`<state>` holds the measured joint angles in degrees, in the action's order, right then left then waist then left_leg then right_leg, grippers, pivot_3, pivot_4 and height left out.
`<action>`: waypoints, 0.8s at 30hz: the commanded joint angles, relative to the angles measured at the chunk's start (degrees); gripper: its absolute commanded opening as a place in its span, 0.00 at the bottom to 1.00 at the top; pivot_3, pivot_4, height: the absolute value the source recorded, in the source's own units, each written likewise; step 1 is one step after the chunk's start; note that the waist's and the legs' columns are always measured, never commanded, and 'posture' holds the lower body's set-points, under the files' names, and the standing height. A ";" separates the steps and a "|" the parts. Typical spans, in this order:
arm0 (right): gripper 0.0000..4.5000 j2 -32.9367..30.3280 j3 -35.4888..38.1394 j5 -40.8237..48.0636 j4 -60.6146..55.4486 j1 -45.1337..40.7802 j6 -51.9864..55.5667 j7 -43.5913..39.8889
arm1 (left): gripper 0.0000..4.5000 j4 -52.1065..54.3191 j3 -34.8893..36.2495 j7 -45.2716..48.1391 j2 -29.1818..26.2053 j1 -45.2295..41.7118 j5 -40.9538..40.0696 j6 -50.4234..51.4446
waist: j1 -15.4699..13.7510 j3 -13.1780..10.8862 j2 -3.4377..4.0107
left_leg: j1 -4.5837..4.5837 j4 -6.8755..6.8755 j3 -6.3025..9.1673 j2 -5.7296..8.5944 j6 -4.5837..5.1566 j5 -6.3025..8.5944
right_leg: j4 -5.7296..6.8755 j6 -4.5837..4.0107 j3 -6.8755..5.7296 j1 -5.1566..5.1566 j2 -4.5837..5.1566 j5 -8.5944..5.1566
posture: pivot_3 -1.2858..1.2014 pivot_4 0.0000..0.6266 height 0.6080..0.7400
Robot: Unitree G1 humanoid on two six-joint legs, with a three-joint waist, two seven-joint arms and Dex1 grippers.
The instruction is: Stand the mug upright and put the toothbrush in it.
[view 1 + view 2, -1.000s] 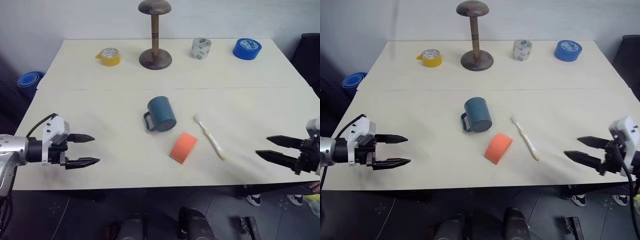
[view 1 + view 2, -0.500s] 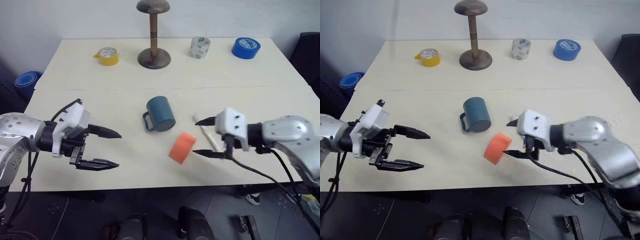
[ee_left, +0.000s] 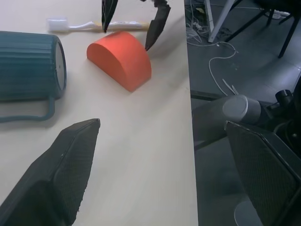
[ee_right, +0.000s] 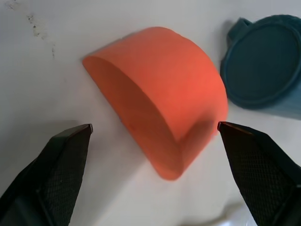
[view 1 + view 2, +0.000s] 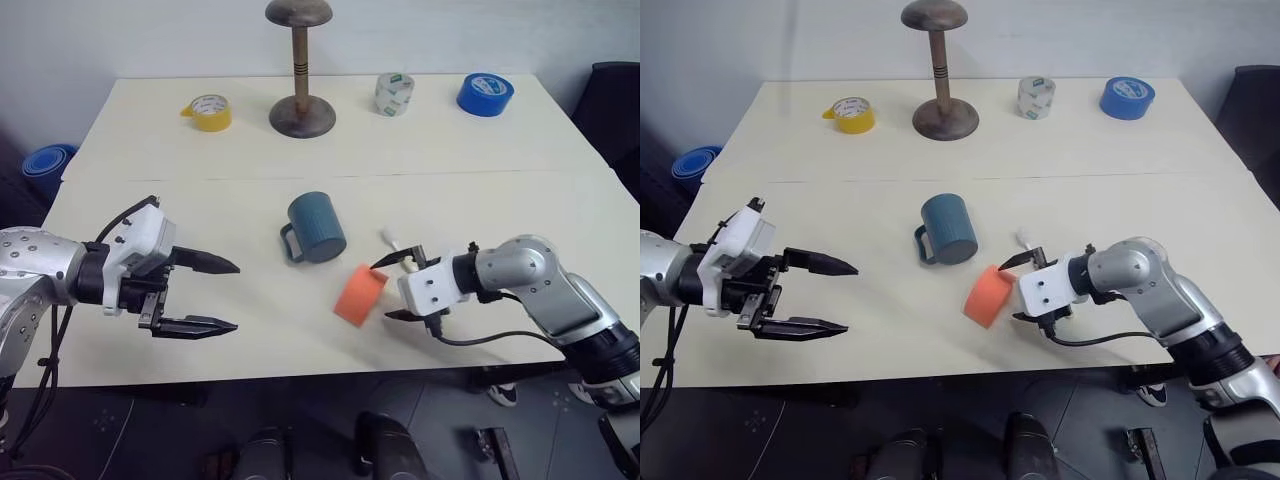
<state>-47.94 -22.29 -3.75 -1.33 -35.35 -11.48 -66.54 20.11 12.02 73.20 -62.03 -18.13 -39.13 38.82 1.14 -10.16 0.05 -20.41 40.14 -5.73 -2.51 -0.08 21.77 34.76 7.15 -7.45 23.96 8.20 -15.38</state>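
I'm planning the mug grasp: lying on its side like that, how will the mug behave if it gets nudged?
The mug is a cylinder lying on its side, so it could roll. Its loop handle rests low by the table and would probably stop that soon. It looks rigid, with a ribbed wall, so likely not very slippery.

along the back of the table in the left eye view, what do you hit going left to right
yellow tape roll → dark wooden stand with a round top → clear-white tape roll → blue tape roll
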 commanded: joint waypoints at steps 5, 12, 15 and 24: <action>0.74 3.67 -0.05 -3.22 4.19 -1.13 -3.87 0.68 | 1.00 1.72 1.53 -0.51 -0.89 -0.86 -0.97 -0.31 | 0.33 0.00 0.00 | 0.01 0.01 0.02 -0.04 -0.01 0.01 | 0.02 0.00 0.01 -0.01 -0.04 0.00 | 0.52 0.24 1.00; 0.38 3.85 0.78 -2.97 4.10 -0.20 -4.41 0.66 | 1.00 0.81 0.49 -0.46 -0.46 -1.99 -0.43 -0.82 | 0.42 0.00 0.00 | 0.04 0.01 0.01 -0.13 -0.06 0.02 | 0.03 -0.02 0.03 -0.01 -0.14 -0.01 | 0.52 0.24 1.00; 0.34 3.37 2.27 -1.00 0.93 1.23 -1.45 0.54 | 1.00 -0.05 -0.30 -0.34 -0.09 -2.86 -0.10 -1.18 | 0.32 0.00 0.00 | 0.04 0.01 0.01 -0.13 -0.06 0.03 | 0.03 -0.02 0.04 -0.01 -0.15 -0.01 | 0.52 0.24 1.00; 0.34 -10.16 25.65 14.03 -17.36 10.02 22.44 -1.05 | 1.00 -1.63 -2.29 -0.33 1.24 -3.85 0.71 -2.52 | -0.99 -0.03 0.04 | -0.01 0.04 0.02 -0.13 -0.06 0.04 | -0.01 -0.02 0.05 0.01 -0.16 0.00 | 0.52 0.24 1.00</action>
<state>-55.24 -4.29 6.80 -16.23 -25.97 6.33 -67.55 18.60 9.20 72.71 -60.89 -21.82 -38.41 37.26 0.16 -10.19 0.10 -20.42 40.20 -5.71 -2.64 -0.14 21.81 34.76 7.11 -7.39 23.97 8.03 -15.39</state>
